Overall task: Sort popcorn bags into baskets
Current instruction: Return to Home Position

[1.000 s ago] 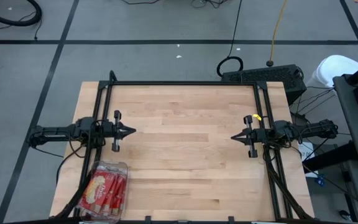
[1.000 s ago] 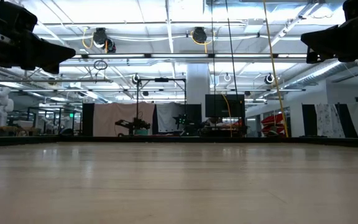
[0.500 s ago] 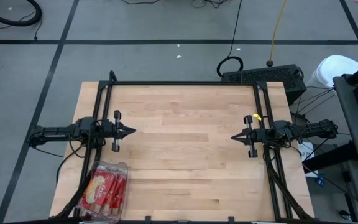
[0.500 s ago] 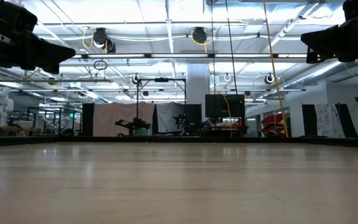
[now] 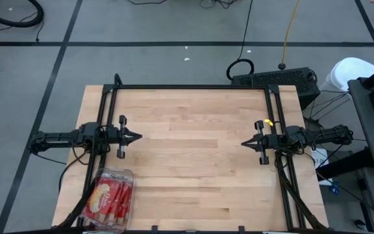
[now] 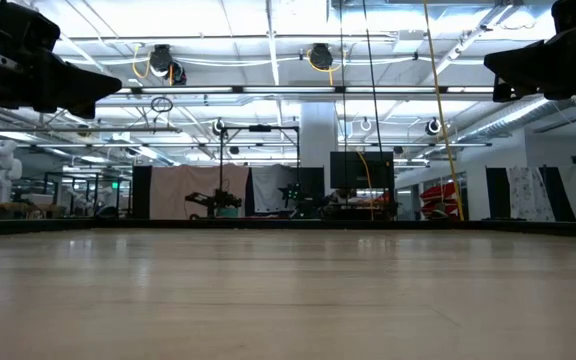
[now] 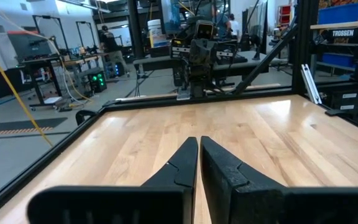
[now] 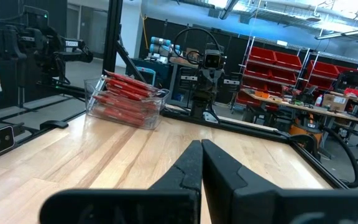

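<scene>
Popcorn bags (image 5: 111, 197) stacked inside clear bin (image 5: 128, 173), near-left corner of tabletop (image 5: 193, 169). Left tool (image 5: 137, 137), right tool (image 5: 244, 143) clenched empty at opposite edges, unmoved over the last second. Sorting seemingly finished.

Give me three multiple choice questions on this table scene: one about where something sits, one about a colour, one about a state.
1. Where does the transparent bin stand?
A. at a corner of the table, on the left gripper's side
B. at the table's centre
C. right under the right gripper

2. What main colour are the popcorn bags in the bin?
A. blue
B. red
C. green

3. How do the two grippers stand?
A. both wide open
B. one holding a bag
C. both shut and empty

Answers:
1 A: the high view shows the bin at that corner.
2 B: red packets show through its clear wall.
3 C: each wrist view shows the fingers closed together with nothing between them.
</scene>
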`<state>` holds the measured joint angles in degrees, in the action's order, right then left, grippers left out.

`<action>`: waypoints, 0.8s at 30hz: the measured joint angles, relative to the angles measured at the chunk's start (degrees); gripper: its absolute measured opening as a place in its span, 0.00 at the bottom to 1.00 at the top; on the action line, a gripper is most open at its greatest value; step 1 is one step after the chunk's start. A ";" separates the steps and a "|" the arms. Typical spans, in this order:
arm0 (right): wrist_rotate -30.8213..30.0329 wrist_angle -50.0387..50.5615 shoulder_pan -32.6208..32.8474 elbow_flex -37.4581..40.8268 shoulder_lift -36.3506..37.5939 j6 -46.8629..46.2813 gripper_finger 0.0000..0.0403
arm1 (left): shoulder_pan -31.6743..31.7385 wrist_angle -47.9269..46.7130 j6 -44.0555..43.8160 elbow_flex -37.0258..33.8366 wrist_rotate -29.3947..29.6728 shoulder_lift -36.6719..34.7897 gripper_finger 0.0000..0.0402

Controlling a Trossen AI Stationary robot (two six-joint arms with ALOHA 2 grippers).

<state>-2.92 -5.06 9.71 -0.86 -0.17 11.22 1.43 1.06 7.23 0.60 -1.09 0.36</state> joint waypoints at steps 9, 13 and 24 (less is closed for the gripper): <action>-0.01 0.00 0.00 0.00 -0.01 -0.01 0.00 | 0.00 0.00 0.02 0.00 -0.02 0.00 0.03; 0.00 0.00 0.01 0.00 0.00 0.00 0.00 | 0.00 0.00 0.02 0.00 -0.02 0.00 0.01; 0.00 0.00 0.00 0.00 0.00 -0.01 0.00 | 0.00 0.00 0.02 0.00 -0.04 0.00 0.06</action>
<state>-2.92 -5.06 9.71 -0.86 -0.17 11.21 1.43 1.06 7.25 0.60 -1.13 0.36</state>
